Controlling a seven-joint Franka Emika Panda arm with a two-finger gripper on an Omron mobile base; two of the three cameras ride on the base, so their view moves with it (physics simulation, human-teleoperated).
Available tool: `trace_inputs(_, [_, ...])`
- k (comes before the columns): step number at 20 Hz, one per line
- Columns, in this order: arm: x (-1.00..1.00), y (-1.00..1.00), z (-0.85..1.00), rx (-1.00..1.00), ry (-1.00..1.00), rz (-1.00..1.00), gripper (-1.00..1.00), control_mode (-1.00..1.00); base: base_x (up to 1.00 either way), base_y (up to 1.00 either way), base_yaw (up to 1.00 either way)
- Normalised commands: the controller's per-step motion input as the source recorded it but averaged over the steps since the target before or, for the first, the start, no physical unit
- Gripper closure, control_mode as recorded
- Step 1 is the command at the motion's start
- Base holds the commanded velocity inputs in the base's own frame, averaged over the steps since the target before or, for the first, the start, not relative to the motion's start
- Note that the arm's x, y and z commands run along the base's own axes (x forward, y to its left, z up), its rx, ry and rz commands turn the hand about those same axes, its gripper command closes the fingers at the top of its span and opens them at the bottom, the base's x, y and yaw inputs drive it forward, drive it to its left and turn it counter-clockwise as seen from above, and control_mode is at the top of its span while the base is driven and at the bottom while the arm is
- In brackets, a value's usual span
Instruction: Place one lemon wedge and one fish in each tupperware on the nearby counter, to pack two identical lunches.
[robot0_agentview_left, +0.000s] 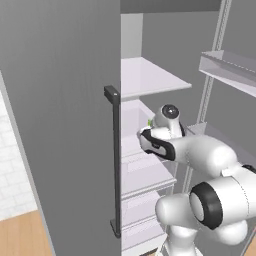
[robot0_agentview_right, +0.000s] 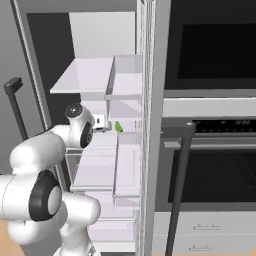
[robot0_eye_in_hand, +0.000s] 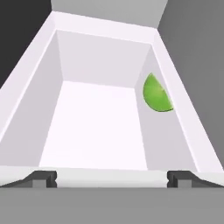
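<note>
We are at the open fridge (robot0_agentview_left: 60, 100), and our arm reaches in past its tall dark door handle (robot0_agentview_left: 115, 165). Our pincer (robot0_eye_in_hand: 112, 177) is open as wide as it goes, and it holds nothing. Its two dark finger tips (robot0_eye_in_hand: 41, 178) sit far apart at the near edge of a white bin (robot0_eye_in_hand: 94, 127) inside the fridge. One lemon wedge (robot0_eye_in_hand: 156, 93) is in that bin. It is bright green and leans up against the bin's side wall, near the back corner, away from our finger tips. From the right base view the lemon wedge (robot0_agentview_right: 118, 127) shows as a small green spot just beside the hand, under the white shelf (robot0_agentview_right: 87, 75). The oven (robot0_agentview_right: 210, 125) with its dark window stands next to the fridge.
</note>
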Motion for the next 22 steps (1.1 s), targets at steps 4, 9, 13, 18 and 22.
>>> trace_inputs(4, [0.21, 0.00, 0.00, -0.03, 0.15, 0.06, -1.00, -1.00, 0.00, 0.00, 0.00])
trace_inputs(9, [0.32, -0.04, -0.01, -0.05, 0.17, 0.05, -1.00, -1.00, 0.00, 0.00, 0.00])
trace_inputs(13, [0.42, -0.12, -0.15, -0.08, 0.11, 0.05, -1.00, -1.00, 0.00, 0.00, 0.00])
trace_inputs(18, [0.37, -0.30, -0.26, -0.06, 0.07, 0.04, -1.00, -1.00, 0.00, 0.00, 0.00])
trace_inputs(22, [0.43, -0.18, -0.45, -0.08, 0.03, 0.04, -1.00, -1.00, 0.00, 0.00, 0.00])
